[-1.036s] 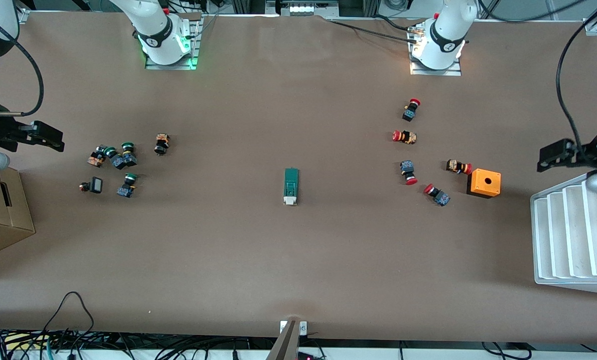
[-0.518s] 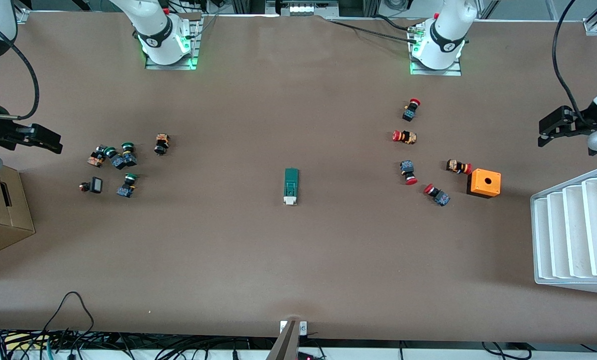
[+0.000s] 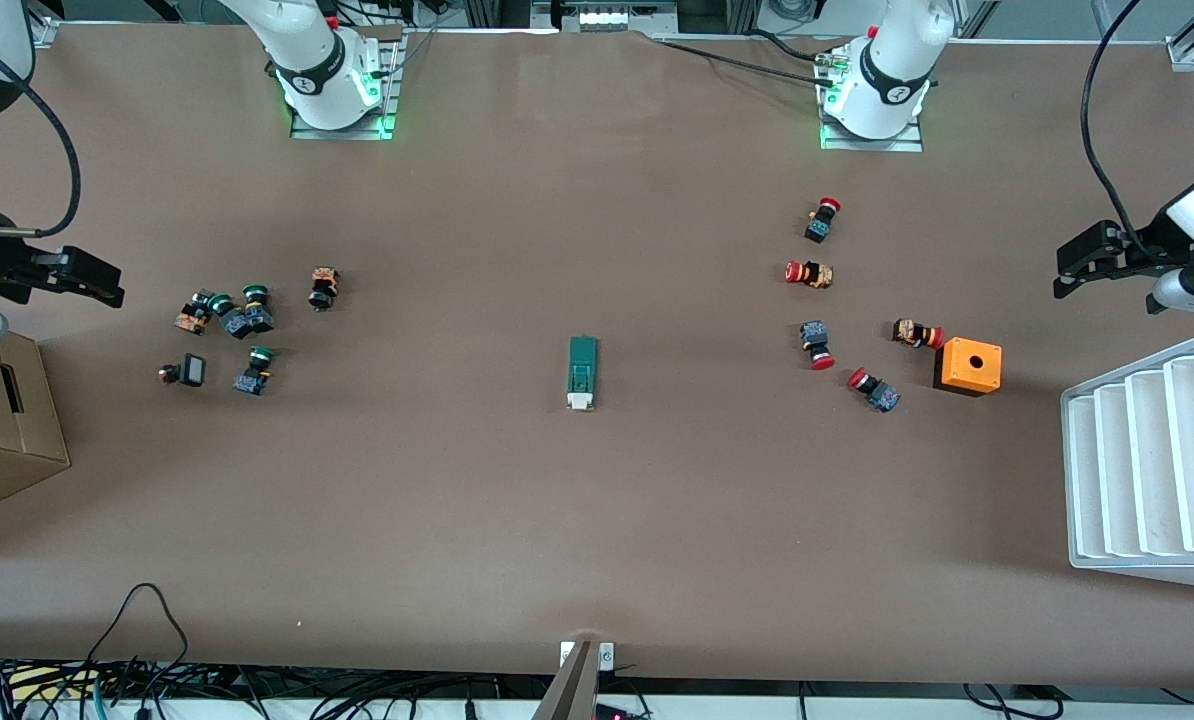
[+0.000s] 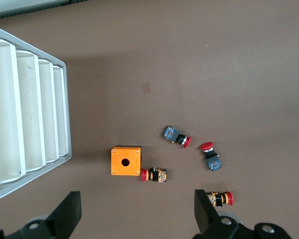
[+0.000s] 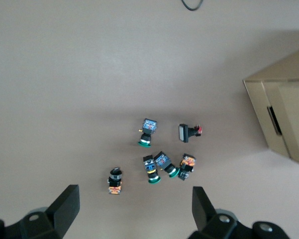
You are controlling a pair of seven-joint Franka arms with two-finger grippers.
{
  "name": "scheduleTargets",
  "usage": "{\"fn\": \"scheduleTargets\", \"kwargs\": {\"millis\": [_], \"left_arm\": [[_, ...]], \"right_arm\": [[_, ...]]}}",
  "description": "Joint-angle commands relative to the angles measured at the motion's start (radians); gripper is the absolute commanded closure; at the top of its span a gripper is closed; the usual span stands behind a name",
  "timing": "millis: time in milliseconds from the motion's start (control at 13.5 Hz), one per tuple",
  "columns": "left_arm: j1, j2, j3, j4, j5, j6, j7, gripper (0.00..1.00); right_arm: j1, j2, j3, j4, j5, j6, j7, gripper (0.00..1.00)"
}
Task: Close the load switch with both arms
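While lying flat mid-table: load switch (image 3: 582,372), dark-green narrow block, white piece at the end nearer the front camera.
Left gripper (image 4: 136,219): hanging wide open, holding nothing, over bare table near orange box (image 4: 126,161); switch well apart.
Right gripper (image 5: 133,213): gaping empty above green-capped buttons (image 5: 161,164); switch well apart.
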Motion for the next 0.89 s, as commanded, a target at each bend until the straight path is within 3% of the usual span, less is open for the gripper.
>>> {"fn": "scheduleTargets", "kwargs": {"millis": [0, 518, 814], "left_arm": [[0.001, -0.019, -0.001, -0.024, -0.014, 0.014, -0.003, 0.00], [0.041, -0.010, -0.079, 0.019, -0.008, -0.006, -0.042, 0.00], [0.039, -0.013, -0.080, 0.021, -0.006, -0.024, -0.043, 0.00]], "right_arm": [[-0.007, 0.000, 0.001, 0.008, -0.016, 0.008, -0.099, 0.00], [-0.006, -0.001, 0.001, 0.010, -0.013, 0.008, -0.087, 0.00], [-0.006, -0.001, 0.001, 0.008, -0.013, 0.006, -0.090, 0.00]]}}
